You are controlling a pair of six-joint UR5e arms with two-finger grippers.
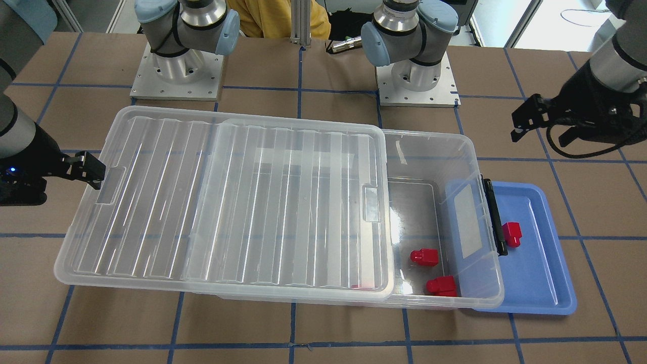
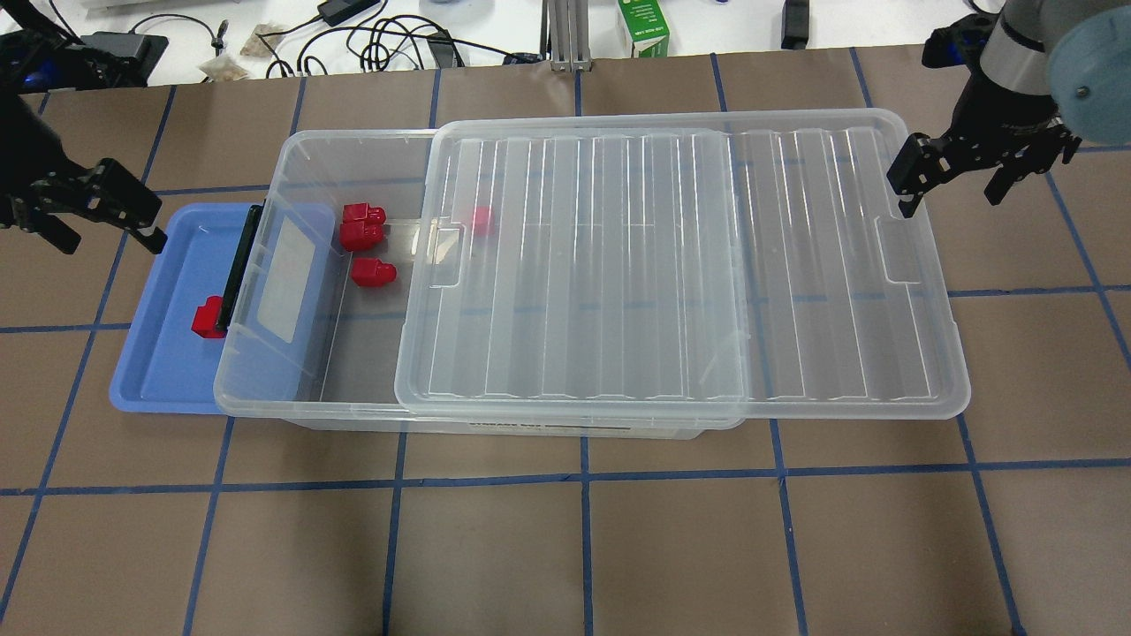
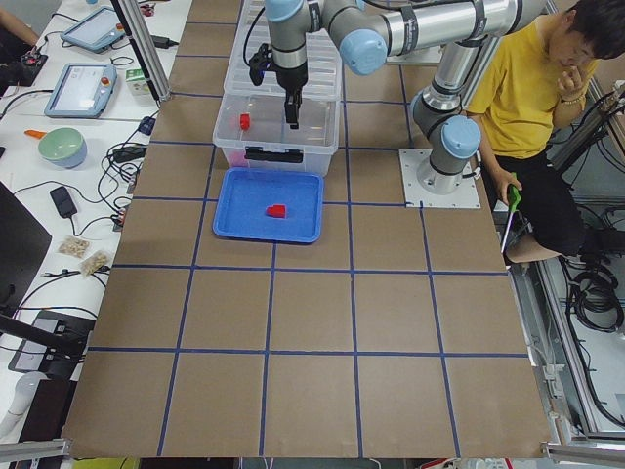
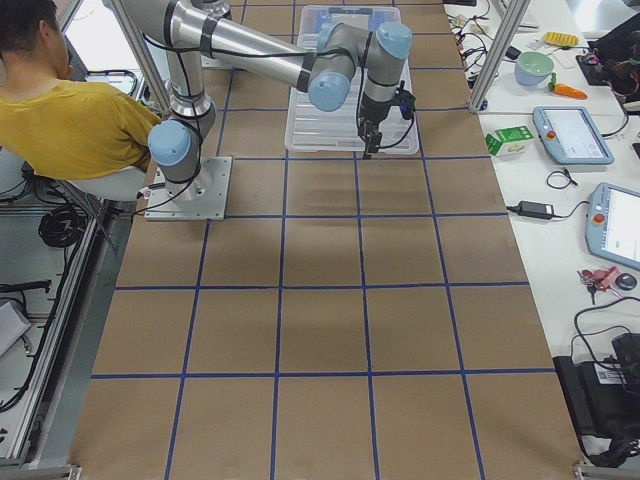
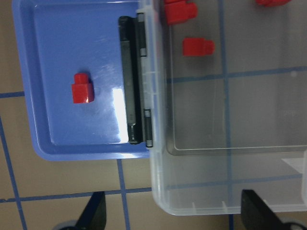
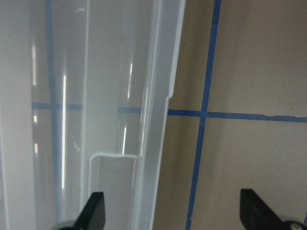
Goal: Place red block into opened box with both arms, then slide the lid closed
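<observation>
One red block (image 2: 208,318) (image 5: 82,88) lies on the blue tray (image 2: 159,371), close to the box's black latch (image 2: 239,265). Two more red blocks (image 2: 373,272) (image 2: 362,233) rest inside the clear box (image 2: 353,146), in its uncovered left end. The ridged lid (image 2: 680,265) covers the rest and overhangs the box's right end. A faint red shape shows under its left edge. My left gripper (image 2: 106,231) (image 5: 172,215) hangs open and empty off the tray's far left corner. My right gripper (image 2: 954,190) (image 6: 172,211) is open and empty at the lid's far right corner.
The two arm bases (image 1: 177,71) (image 1: 417,76) stand on plates in front of the box. A person in a yellow shirt (image 3: 527,88) sits by the bases. Cables and a green carton (image 2: 642,26) lie beyond the far table edge. Brown tabletop with blue tape lines surrounds the box.
</observation>
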